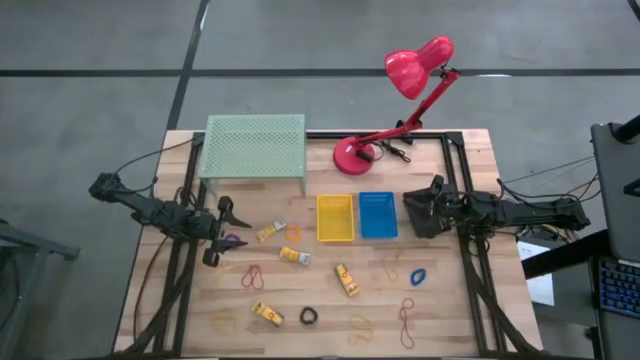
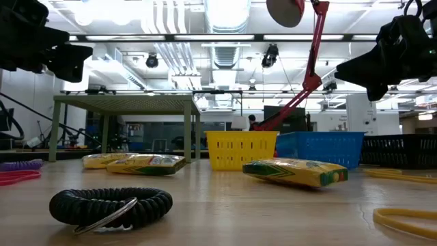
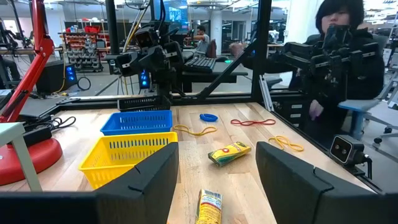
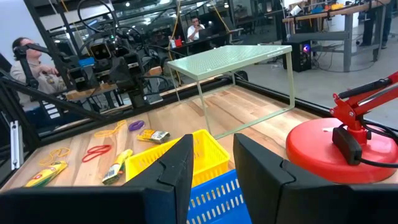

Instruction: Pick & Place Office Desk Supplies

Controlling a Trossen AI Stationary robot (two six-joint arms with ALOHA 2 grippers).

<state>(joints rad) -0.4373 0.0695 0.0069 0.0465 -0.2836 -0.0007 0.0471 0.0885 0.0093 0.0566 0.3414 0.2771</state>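
Note:
My left gripper hangs open above the left part of the table, in front of the green mesh shelf. A small purple ring lies on the wood below, between its spread fingers. Yellow packets, red rubber bands, a black coil ring and a blue ring lie flat over the near half. My right gripper hovers just right of the blue basket, its fingers a little apart. Both grippers are empty.
A yellow basket stands beside the blue one at mid-table. The pale green mesh shelf and the red desk lamp's base occupy the far edge. Yellow bands lie near the front. A person sits beyond the table's right side.

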